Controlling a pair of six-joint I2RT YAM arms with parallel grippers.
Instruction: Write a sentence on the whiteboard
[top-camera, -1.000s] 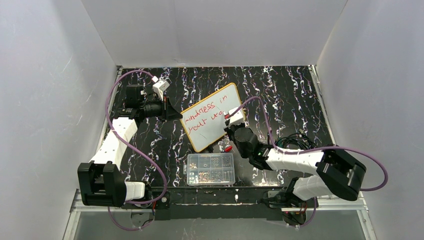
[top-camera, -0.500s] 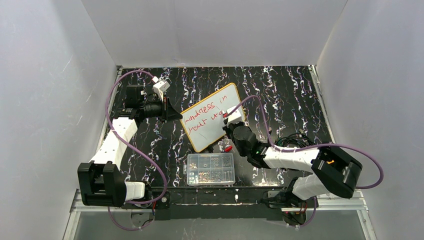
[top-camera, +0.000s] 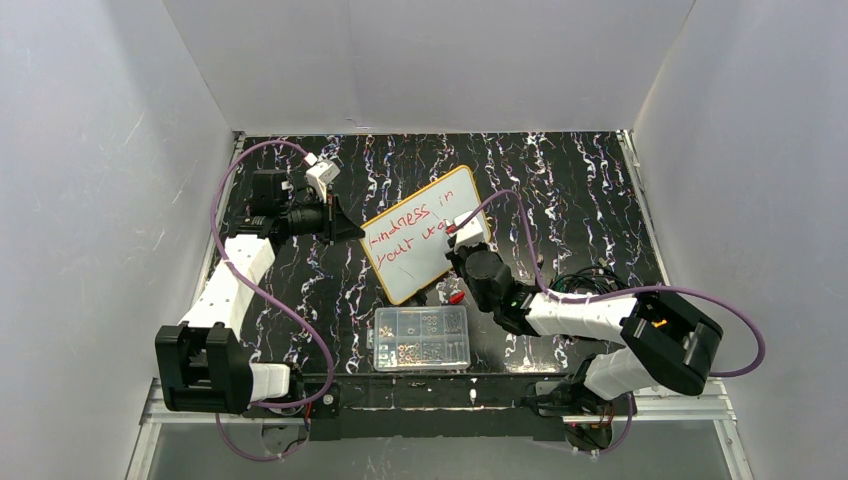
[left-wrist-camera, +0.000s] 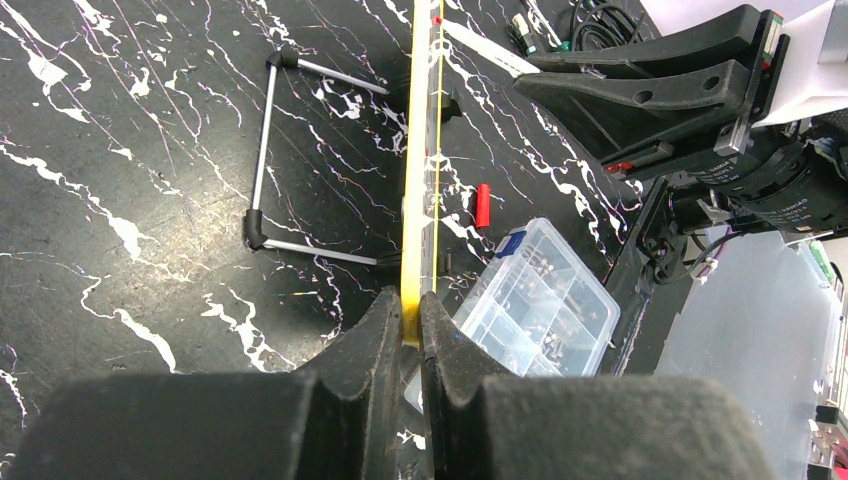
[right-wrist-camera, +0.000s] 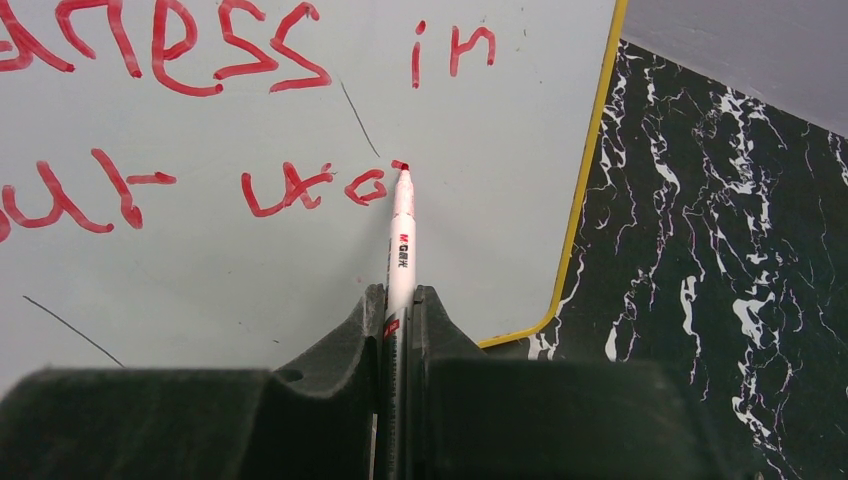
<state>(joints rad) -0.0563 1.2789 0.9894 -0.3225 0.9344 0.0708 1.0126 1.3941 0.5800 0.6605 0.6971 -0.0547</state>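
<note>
Both clamped — right tool (right-wrist-camera: 398, 296) on marker (right-wrist-camera: 401, 235), left tool (left-wrist-camera: 411, 306) on whiteboard (left-wrist-camera: 424, 150).

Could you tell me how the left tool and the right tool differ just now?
The left tool grips the whiteboard by its yellow rim; the right tool grips a marker. The left tool is at the board's left edge; the right tool is over its right side, marker tip at the second written line. Both are shut.
</note>
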